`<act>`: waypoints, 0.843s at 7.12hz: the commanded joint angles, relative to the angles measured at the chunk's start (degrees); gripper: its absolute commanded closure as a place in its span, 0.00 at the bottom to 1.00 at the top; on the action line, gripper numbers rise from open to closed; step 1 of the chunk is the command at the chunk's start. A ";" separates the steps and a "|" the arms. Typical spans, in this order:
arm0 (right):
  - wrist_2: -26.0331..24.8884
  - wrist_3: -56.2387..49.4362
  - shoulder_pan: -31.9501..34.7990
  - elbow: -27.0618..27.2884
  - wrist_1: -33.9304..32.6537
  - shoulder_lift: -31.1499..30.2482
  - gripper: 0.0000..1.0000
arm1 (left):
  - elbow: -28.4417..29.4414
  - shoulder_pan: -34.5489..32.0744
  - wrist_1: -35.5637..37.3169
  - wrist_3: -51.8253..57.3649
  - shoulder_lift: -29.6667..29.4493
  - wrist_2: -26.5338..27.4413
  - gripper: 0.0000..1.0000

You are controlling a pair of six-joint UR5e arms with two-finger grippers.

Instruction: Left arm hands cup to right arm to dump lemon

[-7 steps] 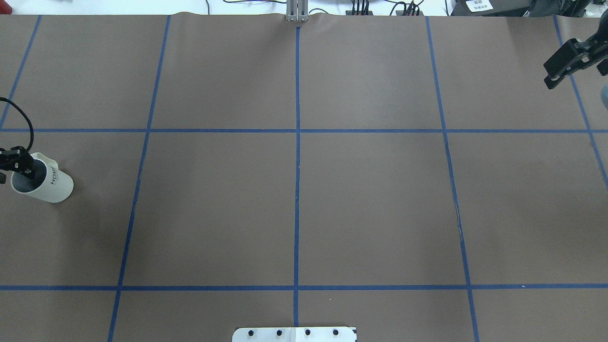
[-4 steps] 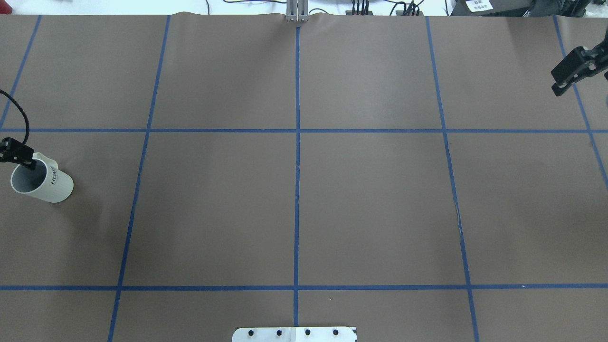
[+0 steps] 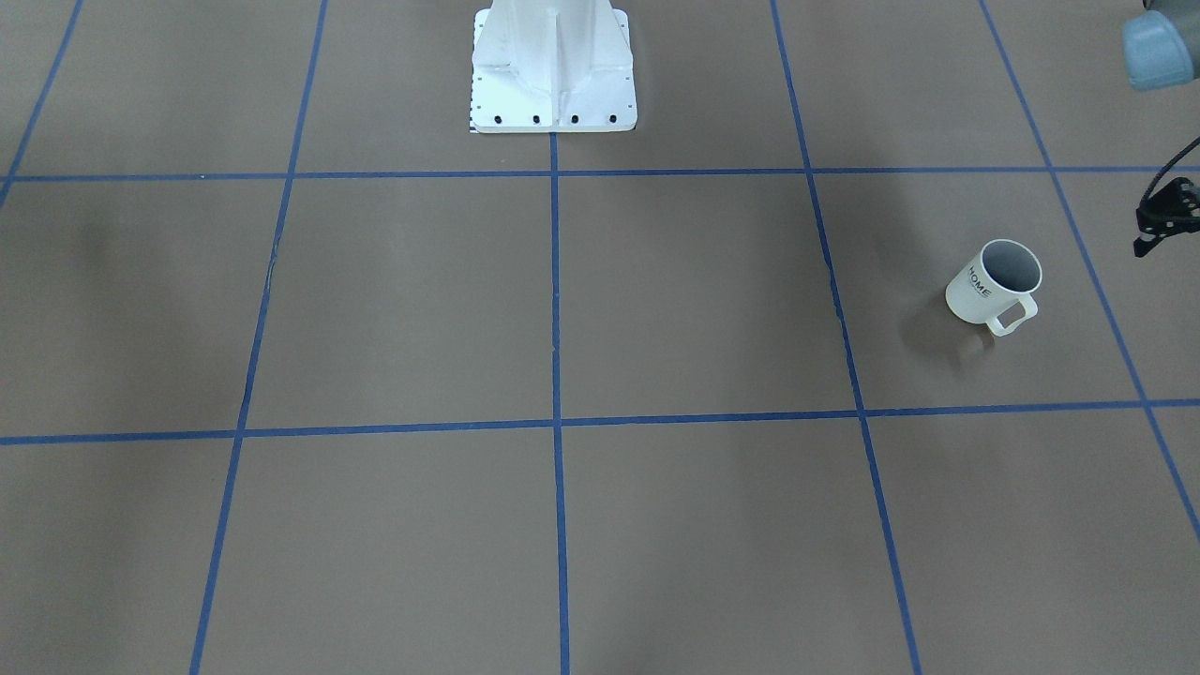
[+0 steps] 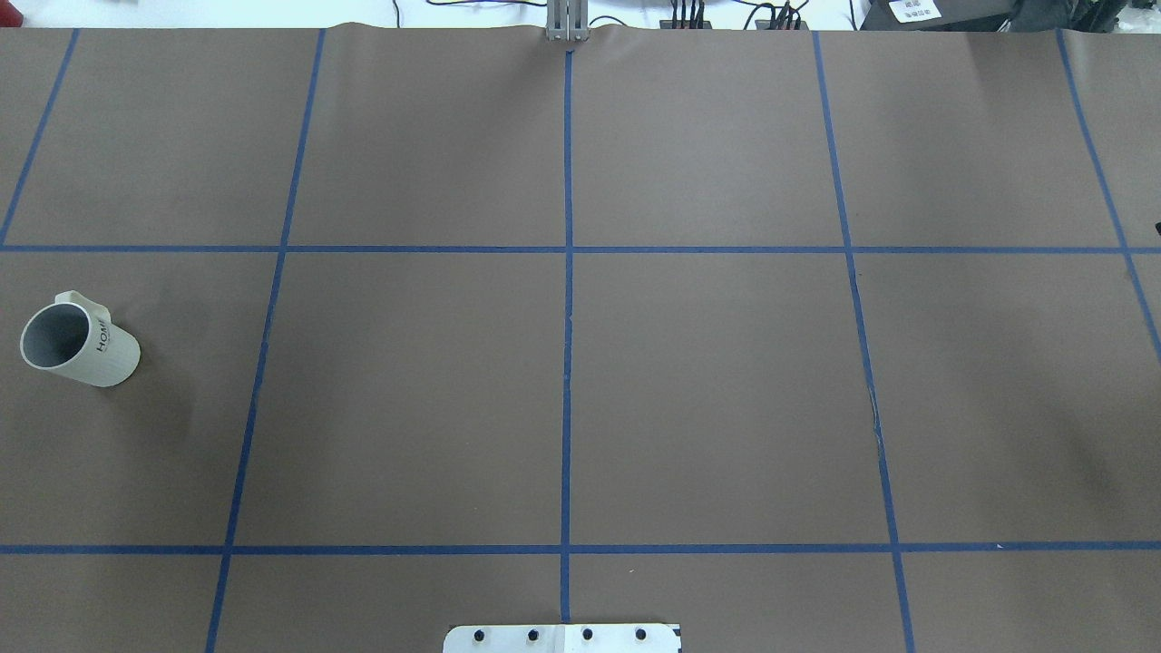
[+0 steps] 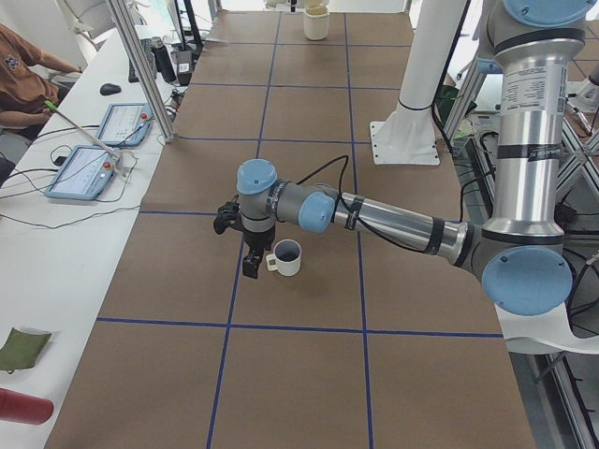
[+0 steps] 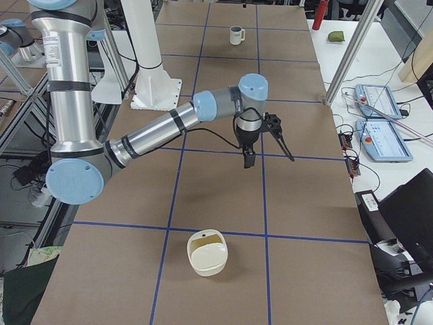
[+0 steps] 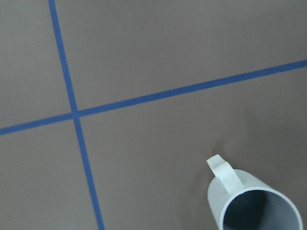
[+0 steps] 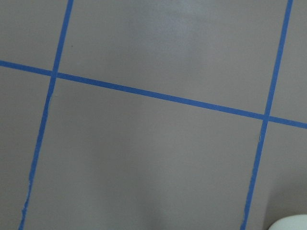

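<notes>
**Cup**: found upright on the table, at the 9 o'clock edge of the overhead view, within a square marked out by blue tape lines. The handle is turned toward 12 o'clock and the "HOME" lettering toward 3 o'clock. The grey inside is seen from above in the left wrist view.

**Left arm**: stretched high above the table in the exterior left view. The left tool is hung just beside the cup, at its 9 o'clock in that view. In the front-facing view a gap is seen between the two, so the cup is not gripped. The fingers are apart.

**Right arm**: extended over the table in the exterior right view. The right tool is pointed downward, well apart from the cup, which is seen at 12 o'clock at the far end. It is open.

**Other items:** an off-white container is noted on the table at 6 o'clock in the exterior right view. It has a yellowish inside, and its contents cannot be made out. A white base plate is seen at 6 o'clock in the overhead view.
</notes>
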 commanded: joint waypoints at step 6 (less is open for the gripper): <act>5.92 -3.36 7.63 -14.85 20.29 -12.48 0.00 | 2.54 -3.35 -0.46 4.90 -1.65 8.02 0.00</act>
